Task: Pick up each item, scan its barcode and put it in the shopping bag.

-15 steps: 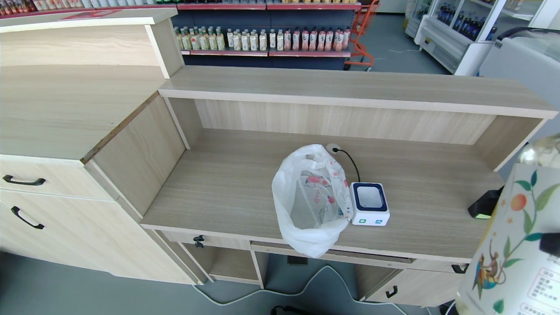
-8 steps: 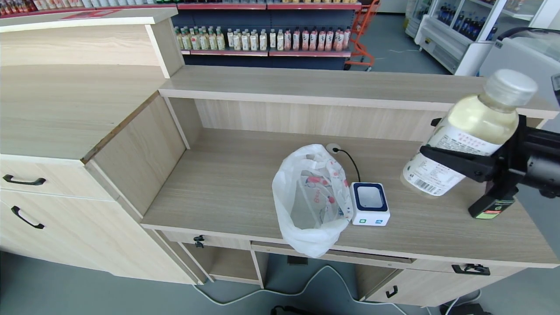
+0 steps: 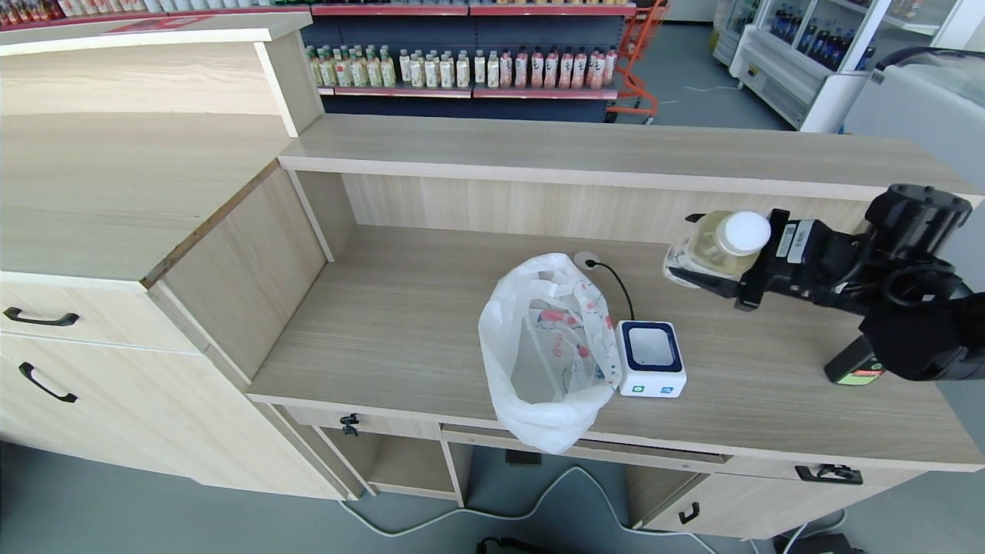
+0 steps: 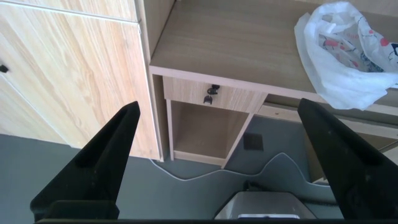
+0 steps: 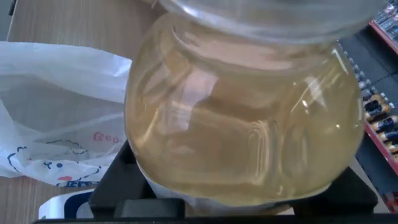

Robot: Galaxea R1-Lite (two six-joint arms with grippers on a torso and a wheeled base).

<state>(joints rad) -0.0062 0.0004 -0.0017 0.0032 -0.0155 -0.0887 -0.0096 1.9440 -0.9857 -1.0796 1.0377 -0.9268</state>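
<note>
Grip: right gripper (image 3: 687,250) clamped on bottle (image 3: 716,248) | Pose: I hold it tipped above counter (image 3: 431,323) near scanner (image 3: 651,358) (presumably to present its barcode) | Idle: left gripper (image 4: 219,109) wide open, empty

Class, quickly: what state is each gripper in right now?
Left gripper: open, empty.
Right gripper: closed on the bottle.
</note>
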